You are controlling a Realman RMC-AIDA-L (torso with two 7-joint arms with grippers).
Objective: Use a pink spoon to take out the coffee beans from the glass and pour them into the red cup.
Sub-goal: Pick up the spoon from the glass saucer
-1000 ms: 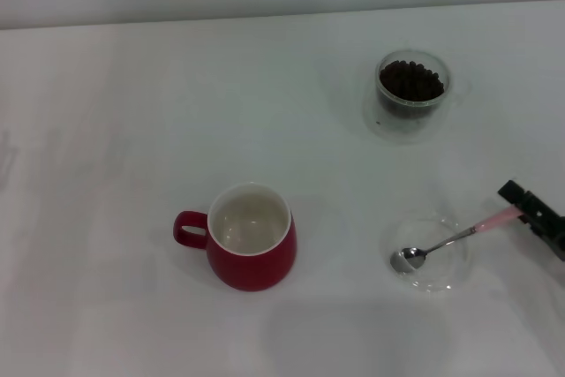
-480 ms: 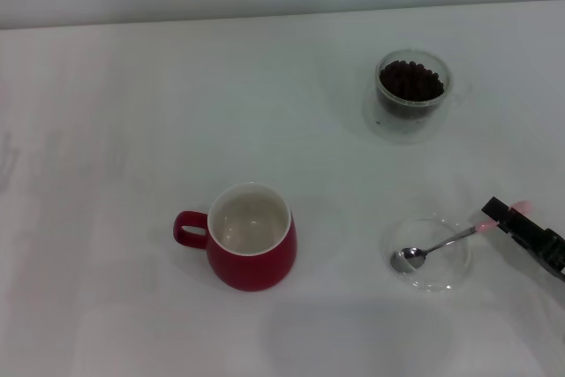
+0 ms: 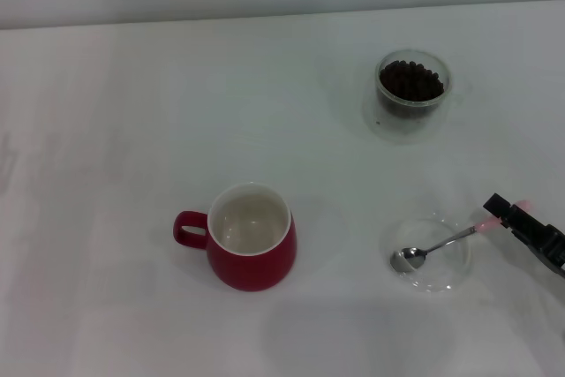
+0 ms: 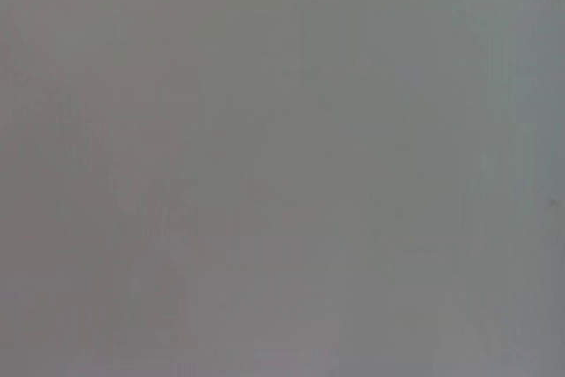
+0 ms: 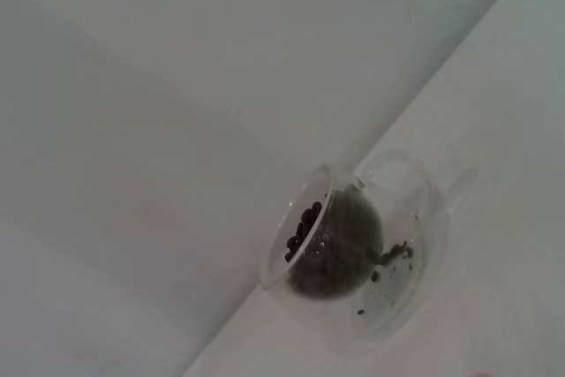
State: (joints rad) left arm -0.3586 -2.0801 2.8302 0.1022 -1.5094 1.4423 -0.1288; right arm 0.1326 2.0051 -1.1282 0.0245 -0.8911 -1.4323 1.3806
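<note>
Your right end effector (image 3: 505, 214) reaches the pale pink handle of the slim metal-bowled pink spoon (image 3: 437, 247), propped in a shallow clear dish (image 3: 430, 252) for access; grip state indiscernible.

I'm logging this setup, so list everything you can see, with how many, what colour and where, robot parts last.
red cup: one, dark red with white inside, empty, near left of centre, handle to the left.
glass: one, clear, far right.
coffee beans: many, dark brown, inside the glass.
glass dish: one, clear, shallow, near right.
pink spoon: one, metal bowl in the dish, pink handle over its right rim.
table: one, white.
right gripper: one, black, at the spoon handle's end, right edge.
left gripper: not in view.
</note>
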